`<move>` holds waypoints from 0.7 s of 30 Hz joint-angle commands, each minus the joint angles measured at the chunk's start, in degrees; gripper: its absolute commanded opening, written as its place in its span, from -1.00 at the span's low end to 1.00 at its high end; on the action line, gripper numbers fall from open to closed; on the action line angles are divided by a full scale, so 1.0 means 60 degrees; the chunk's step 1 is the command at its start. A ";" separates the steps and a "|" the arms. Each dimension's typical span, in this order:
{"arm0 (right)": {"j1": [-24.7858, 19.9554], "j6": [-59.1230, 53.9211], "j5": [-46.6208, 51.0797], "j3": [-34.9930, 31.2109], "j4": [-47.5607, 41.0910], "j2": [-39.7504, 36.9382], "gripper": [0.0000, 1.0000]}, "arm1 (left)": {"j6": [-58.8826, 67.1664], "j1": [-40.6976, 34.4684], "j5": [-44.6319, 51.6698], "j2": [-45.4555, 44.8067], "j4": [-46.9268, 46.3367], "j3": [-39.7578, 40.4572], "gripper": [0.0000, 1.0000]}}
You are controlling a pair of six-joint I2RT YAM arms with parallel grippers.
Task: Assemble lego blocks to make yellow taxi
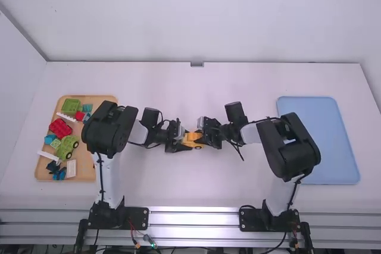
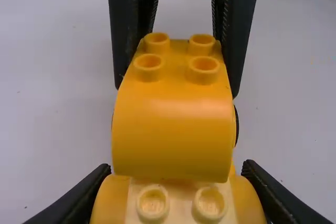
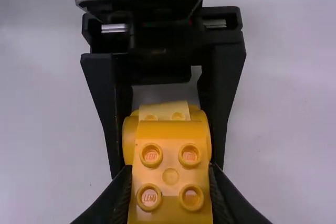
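Left wrist view: left claw [image 2: 177, 170] and right claw [image 2: 176, 86] clasp opposite ends of the yellow car [image 2: 173, 142] over the surface [image 2: 52, 103], likely light, stiff, slick, best pinched by its sides.

curved yellow four-stud block [image 2: 173, 129], clasped by right gripper [image 1: 199, 138], two-stud yellow piece [image 2: 113, 203] in left gripper [image 1: 186, 140]

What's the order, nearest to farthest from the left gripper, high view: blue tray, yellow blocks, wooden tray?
1. yellow blocks: right at the left gripper, mid-table
2. wooden tray: table's left side
3. blue tray: table's right side, beyond the right arm's gripper
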 commanded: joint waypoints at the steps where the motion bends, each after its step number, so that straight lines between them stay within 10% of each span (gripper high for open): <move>1: 0.0233 -0.0219 -0.0029 0.0160 -0.0062 0.0142 -1.00 | 0.0036 -0.0098 0.0029 0.0117 -0.0029 -0.0124 -0.46; 21: 0.0976 -0.0328 0.2357 0.0215 -0.0838 0.0146 -1.00 | 0.0036 -0.0124 0.0025 0.0117 -0.0142 -0.0102 -0.56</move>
